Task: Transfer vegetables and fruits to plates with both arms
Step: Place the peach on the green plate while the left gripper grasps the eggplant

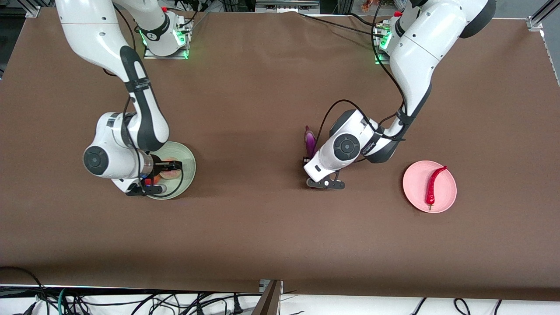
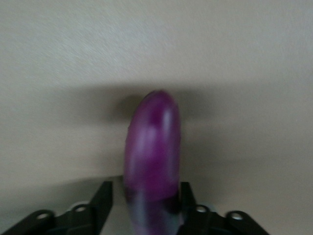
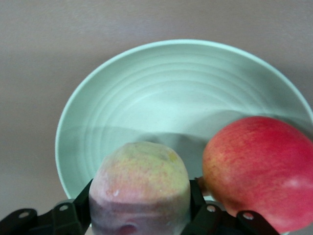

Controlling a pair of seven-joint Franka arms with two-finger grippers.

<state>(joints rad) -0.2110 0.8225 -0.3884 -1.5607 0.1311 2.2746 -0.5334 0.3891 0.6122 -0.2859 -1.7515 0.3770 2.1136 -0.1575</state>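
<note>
The purple eggplant point(image 1: 309, 139) point(image 2: 154, 142) lies on the brown table near the middle. My left gripper point(image 1: 307, 161) point(image 2: 145, 188) is down around its end, open: one finger touches it and the other stands a little apart. The pale green plate point(image 1: 186, 159) point(image 3: 171, 88) lies toward the right arm's end and holds the red apple point(image 1: 148, 180) point(image 3: 259, 166). Over that plate my right gripper point(image 1: 173, 169) point(image 3: 142, 188) is opening around the yellowish-pink peach point(image 1: 168, 174) point(image 3: 139, 166), low beside the apple. The red chili pepper point(image 1: 434, 183) lies on the pale pink plate point(image 1: 413, 186).
The pink plate sits toward the left arm's end of the table, nearer to the front camera than the eggplant. Brown cloth covers the whole table. Cables hang along the table's front edge point(image 1: 271, 291).
</note>
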